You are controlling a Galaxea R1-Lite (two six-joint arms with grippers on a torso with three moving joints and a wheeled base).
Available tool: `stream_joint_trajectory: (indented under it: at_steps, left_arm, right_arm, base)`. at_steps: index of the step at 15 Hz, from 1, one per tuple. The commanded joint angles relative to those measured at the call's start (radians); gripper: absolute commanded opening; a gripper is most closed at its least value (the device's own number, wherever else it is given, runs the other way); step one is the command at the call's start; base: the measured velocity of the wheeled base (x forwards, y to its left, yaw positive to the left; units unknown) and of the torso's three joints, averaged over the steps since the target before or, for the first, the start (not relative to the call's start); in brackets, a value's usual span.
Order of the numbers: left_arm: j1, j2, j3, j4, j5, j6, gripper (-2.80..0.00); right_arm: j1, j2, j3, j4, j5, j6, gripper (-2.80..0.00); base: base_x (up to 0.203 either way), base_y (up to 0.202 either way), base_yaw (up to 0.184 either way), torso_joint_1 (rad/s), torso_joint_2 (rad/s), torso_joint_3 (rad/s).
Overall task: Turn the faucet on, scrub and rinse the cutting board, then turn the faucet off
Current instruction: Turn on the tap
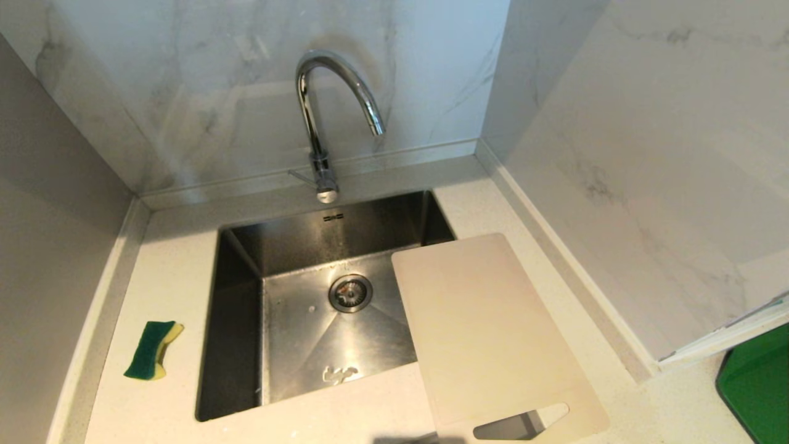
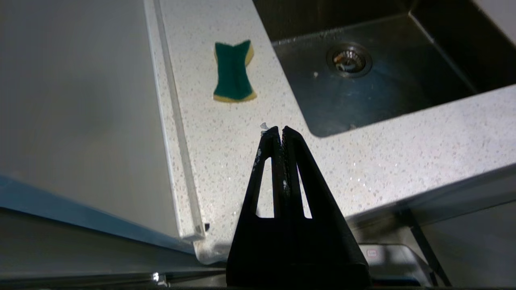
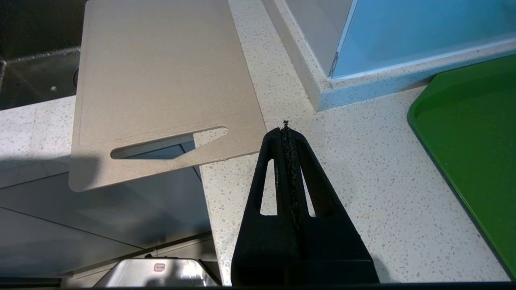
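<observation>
While the cutting board (image 1: 493,333) lies flat across the right front corner of the sink (image 1: 320,308), its far end reaching over the basin and its slotted handle end jutting past the counter's front edge, neither arm shows in the head view. Seen from the right wrist, the right gripper (image 3: 286,131) hangs over the speckled countertop (image 3: 363,181) just beside the board's handle corner, apart from it, fingers pressed together and holding nothing. At the back of the sink, the faucet (image 1: 320,123) stands upright, its arched spout curving over the basin, with no water visible from it. Left of the sink, a green-and-yellow sponge (image 1: 153,349) rests on the counter. From the left wrist camera, the left gripper (image 2: 281,131) hovers above the counter's front strip, near that sponge but clear of it, fingers likewise closed and empty. A green tray (image 3: 475,153) sits on the counter to the right of the right gripper.
</observation>
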Motion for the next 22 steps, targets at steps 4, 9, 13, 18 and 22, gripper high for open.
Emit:
stream_joint_trajectory:
  at_steps: [4, 9, 13, 18, 22]
  left_arm:
    - [0.0, 0.071, -0.129, 0.057, -0.017, 0.051, -2.8]
    - [-0.02, 0.368, -0.407, 0.081, -0.109, 0.078, -2.8]
    - [-0.02, 0.645, -0.647, -0.015, -0.112, 0.153, -2.8]
    - [-0.02, 0.888, -0.904, -0.05, -0.029, 0.235, -2.8]
    - [-0.04, 1.13, -1.136, -0.053, 0.117, 0.253, -2.8]
  right_arm:
    - [0.0, 0.0, 0.0, 0.0, 0.001, -0.003, -2.8]
    - [0.0, 0.0, 0.0, -0.002, 0.003, -0.016, -2.8]
    - [0.0, 0.0, 0.0, -0.002, 0.005, -0.019, -2.8]
    - [0.0, 0.0, 0.0, -0.002, 0.01, -0.035, -2.8]
    - [0.0, 0.0, 0.0, -0.002, 0.01, -0.033, -2.8]
  base:
    - [0.0, 0.0, 0.0, 0.0, 0.0, 0.0]
    - [0.0, 0.0, 0.0, 0.0, 0.0, 0.0]
    - [0.0, 0.0, 0.0, 0.0, 0.0, 0.0]
    - [0.0, 0.0, 0.0, 0.0, 0.0, 0.0]
    - [0.0, 0.0, 0.0, 0.0, 0.0, 0.0]
